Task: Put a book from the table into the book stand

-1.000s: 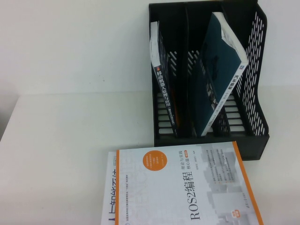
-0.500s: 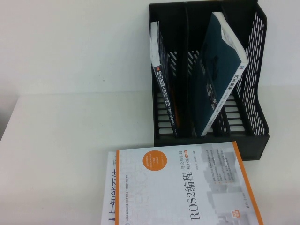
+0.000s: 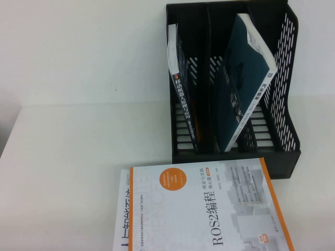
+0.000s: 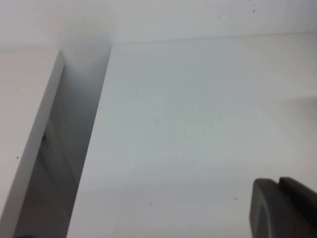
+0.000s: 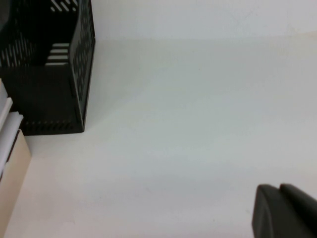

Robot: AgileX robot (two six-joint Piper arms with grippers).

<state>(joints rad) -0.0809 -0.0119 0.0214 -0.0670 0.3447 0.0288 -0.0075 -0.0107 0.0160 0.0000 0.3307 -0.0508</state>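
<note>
Teal-backed book (image 3: 242,83) leans in book stand (image 3: 291,130); left tool (image 4: 285,208), right tool (image 5: 285,210) over bare table (image 3: 68,167), grip unclear.

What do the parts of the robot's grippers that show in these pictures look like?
Only a corner of each shows. The left gripper and the right gripper are matte dark grey blocks with rounded edges and a seam down the middle. No cables or markings show. Neither appears in the high view.

I see a plain white wall (image 3: 78,47) behind the white bench (image 3: 63,172), evenly lit, with soft shadows.
</note>
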